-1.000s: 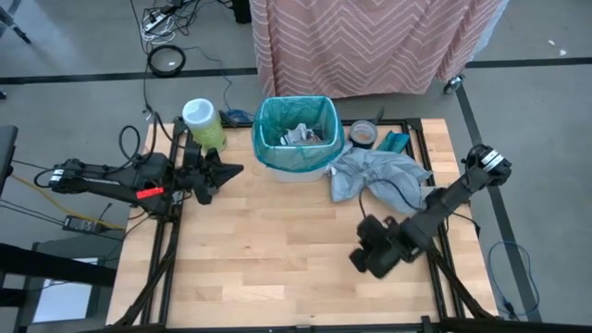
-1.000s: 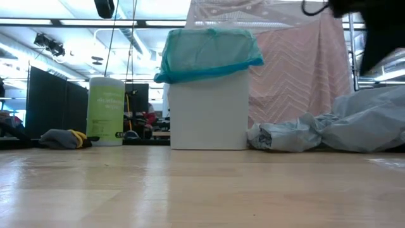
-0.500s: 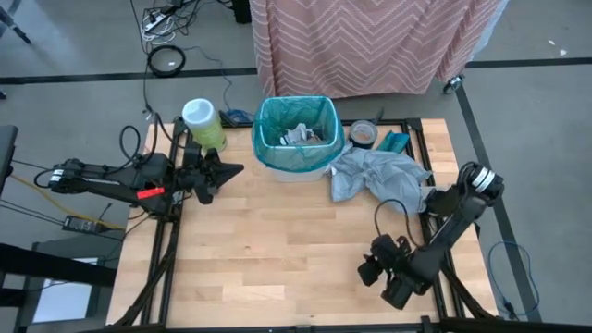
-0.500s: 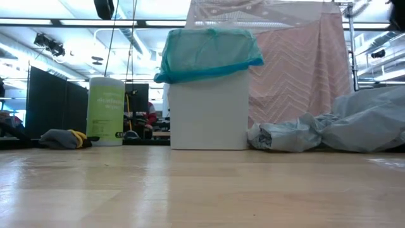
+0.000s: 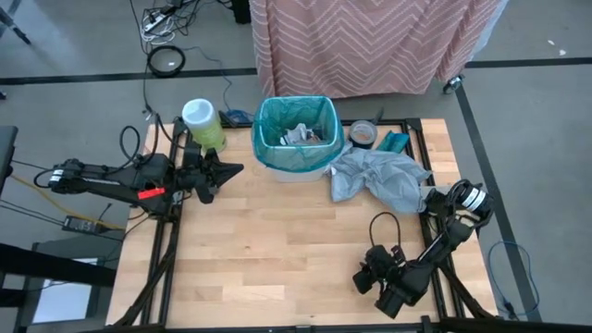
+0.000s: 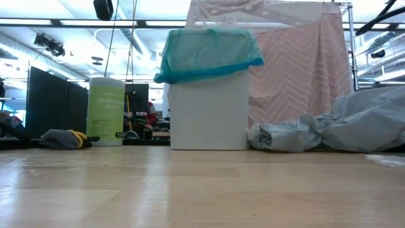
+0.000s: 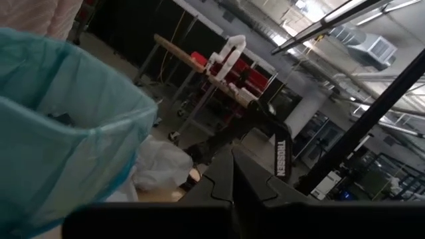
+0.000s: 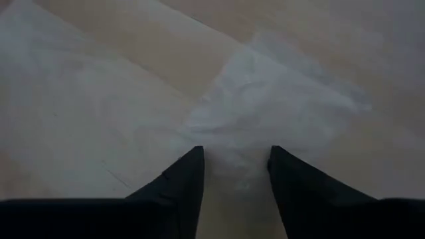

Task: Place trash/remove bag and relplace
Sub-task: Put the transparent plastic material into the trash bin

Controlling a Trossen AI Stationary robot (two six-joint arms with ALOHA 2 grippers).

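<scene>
The bag is seen stretched over the white bin at the counter's far edge, with the trash inside it. The left gripper, fingers clenched on nothing, is parked beside the bin. The right gripper, fingers parted and empty, is held low near the front right corner, leaving open wood between.

Two dark arms; left arm red marking; right arm white TROSSEN lettering, looped black cable.
</scene>
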